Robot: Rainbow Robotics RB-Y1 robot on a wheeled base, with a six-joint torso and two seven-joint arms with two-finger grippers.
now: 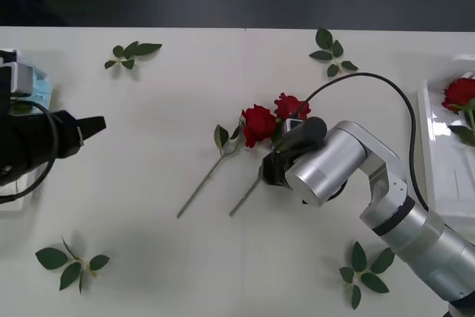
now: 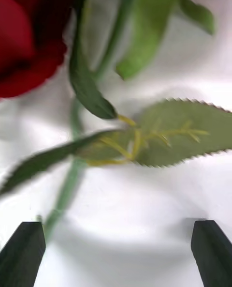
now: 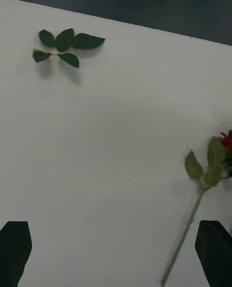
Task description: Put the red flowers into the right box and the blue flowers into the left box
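Observation:
Two red flowers [image 1: 258, 124] [image 1: 290, 105] lie side by side at the table's middle, stems trailing toward me. My right gripper [image 1: 272, 170] hangs low over the right one's stem, open; in the right wrist view a rose head [image 2: 26, 50], a stem [image 2: 67, 185] and leaves [image 2: 179, 134] lie just beyond the black fingertips [image 2: 21, 253]. A third red flower [image 1: 459, 94] lies in the right box [image 1: 434, 146]. My left gripper [image 1: 93, 128] is open over the table's left side beside the left box [image 1: 11, 202], where a blue item [image 1: 33, 87] shows. The left rose's stem [image 3: 186, 234] shows in the left wrist view.
Loose leaf sprigs lie around the table: far left [image 1: 132, 53], far right [image 1: 330, 53], near left [image 1: 70, 263] and near right [image 1: 364, 271]. A black cable [image 1: 393, 102] loops over the right arm. The table's far edge meets dark floor.

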